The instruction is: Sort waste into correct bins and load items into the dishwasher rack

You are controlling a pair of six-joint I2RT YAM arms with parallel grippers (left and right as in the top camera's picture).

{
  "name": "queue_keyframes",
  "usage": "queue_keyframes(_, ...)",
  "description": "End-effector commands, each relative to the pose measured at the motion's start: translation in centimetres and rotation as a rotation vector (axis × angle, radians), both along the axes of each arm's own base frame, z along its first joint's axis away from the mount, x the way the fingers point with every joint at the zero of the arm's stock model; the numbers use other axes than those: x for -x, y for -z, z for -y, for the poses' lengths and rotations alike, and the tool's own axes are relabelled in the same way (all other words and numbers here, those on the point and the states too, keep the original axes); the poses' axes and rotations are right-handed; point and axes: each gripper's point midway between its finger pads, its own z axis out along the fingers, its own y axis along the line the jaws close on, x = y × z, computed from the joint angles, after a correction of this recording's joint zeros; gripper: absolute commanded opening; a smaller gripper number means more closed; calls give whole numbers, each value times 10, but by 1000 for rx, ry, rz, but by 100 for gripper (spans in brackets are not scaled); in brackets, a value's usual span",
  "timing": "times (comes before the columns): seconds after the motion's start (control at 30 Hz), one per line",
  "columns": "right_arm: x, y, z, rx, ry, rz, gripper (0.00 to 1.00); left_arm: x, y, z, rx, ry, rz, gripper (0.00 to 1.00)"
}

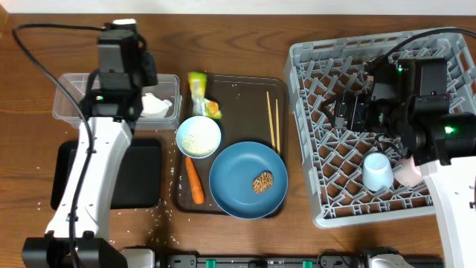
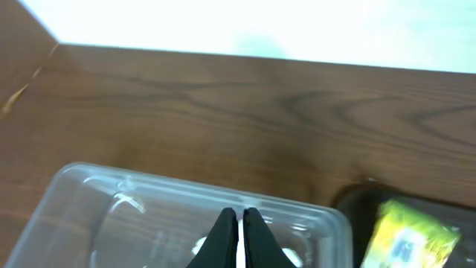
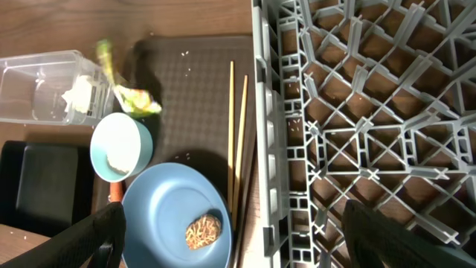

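One crumpled white tissue (image 1: 155, 105) lies in the clear tub (image 1: 71, 100), and the left gripper (image 2: 239, 232) is over it, fingers pressed together. On the brown tray (image 1: 242, 104): one wrapper (image 1: 199, 91), one carrot (image 1: 194, 181), one bowl (image 1: 198, 137), one plate (image 1: 234, 186) carrying one brown lump (image 1: 262, 182), and two chopsticks (image 1: 273, 119). Two cups in the rack (image 1: 312, 67), a light-blue cup (image 1: 378, 171) and a pink cup (image 1: 407, 175), probably upside down. The right gripper (image 3: 234, 216) hangs spread wide over the rack's edge.

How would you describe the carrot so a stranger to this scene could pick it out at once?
Seen from overhead, start at the brown serving tray mid-table, left of the big grey rack. Along the tray's left side, just below the round bowl and beside the blue plate, lies the carrot. It is the only orange thing there, a slim tapering stick.
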Motion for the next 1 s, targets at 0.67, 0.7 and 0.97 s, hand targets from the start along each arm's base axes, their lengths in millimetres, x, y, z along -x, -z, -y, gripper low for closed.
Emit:
queue_keyframes(0.67, 2, 10, -4, -2, -4, -50, 88, -6, 156, 158, -32, 400, -344, 71)
queue_keyframes(0.7, 2, 10, -4, -2, -4, -50, 88, -9, 163, 159, -43, 394, -345, 76)
queue_keyframes(0.97, 2, 10, -4, -7, 5, -53, 88, -12, 208, 163, -93, 426, -408, 77)
